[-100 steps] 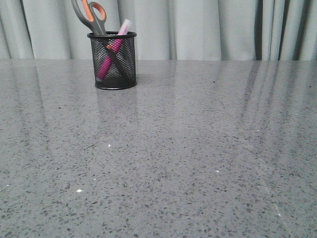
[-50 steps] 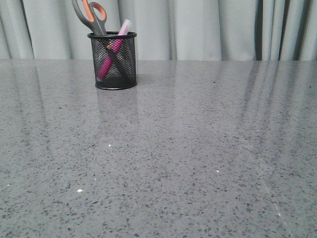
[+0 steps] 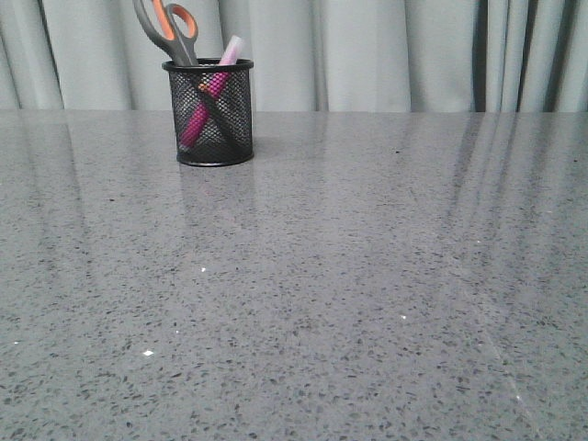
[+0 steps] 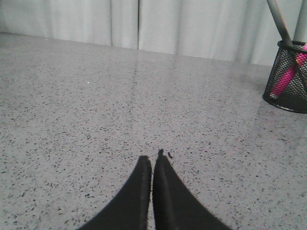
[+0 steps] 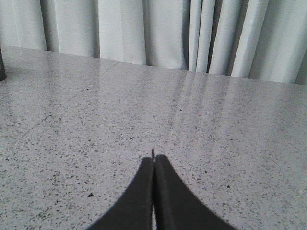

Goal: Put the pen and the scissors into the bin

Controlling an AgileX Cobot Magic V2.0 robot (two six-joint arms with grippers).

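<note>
- The task looked finished: the scissors (image 3: 167, 29) stood in the bin (image 3: 210, 112), handles above the rim, blades down inside the mesh.
- The pen (image 3: 209, 89) leaned in the same bin, crossing the scissors, its pale cap poking above the rim.
- The bin sat upright on the table (image 3: 349, 276), toward the far left, near the curtain (image 3: 367, 55).
- The left gripper (image 4: 152, 160) was pressed closed with nothing between its fingers, low over bare tabletop, well apart from the bin.
- The right gripper (image 5: 154, 159) was likewise closed and empty, farther from the bin.
- Judged from this, no pick remained; the next move called only for keeping both arms clear.
- Nothing lay between the arms and the bin.
</note>
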